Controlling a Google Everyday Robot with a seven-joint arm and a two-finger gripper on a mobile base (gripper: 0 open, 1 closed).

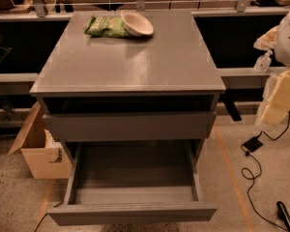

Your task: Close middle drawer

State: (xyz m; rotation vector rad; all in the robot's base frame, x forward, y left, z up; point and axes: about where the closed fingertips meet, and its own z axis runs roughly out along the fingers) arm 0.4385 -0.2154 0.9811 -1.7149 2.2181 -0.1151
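A grey drawer cabinet (130, 62) stands in the middle of the camera view. A drawer (133, 187) low on the cabinet is pulled far out toward me; it is empty and its front panel (133, 213) is near the bottom edge. Above it, another drawer front (130, 125) stands out slightly, with a dark gap under the cabinet top. My gripper (276, 105) and arm show as pale yellow and white parts at the right edge. They are to the right of the cabinet, higher than the cabinet top, and touch nothing.
A green snack bag (104, 27) and a white bowl (137, 23) lie at the back of the cabinet top. A cardboard box (41, 151) sits on the floor at the left. Black cables (253, 170) and an adapter (252, 143) lie on the floor at the right.
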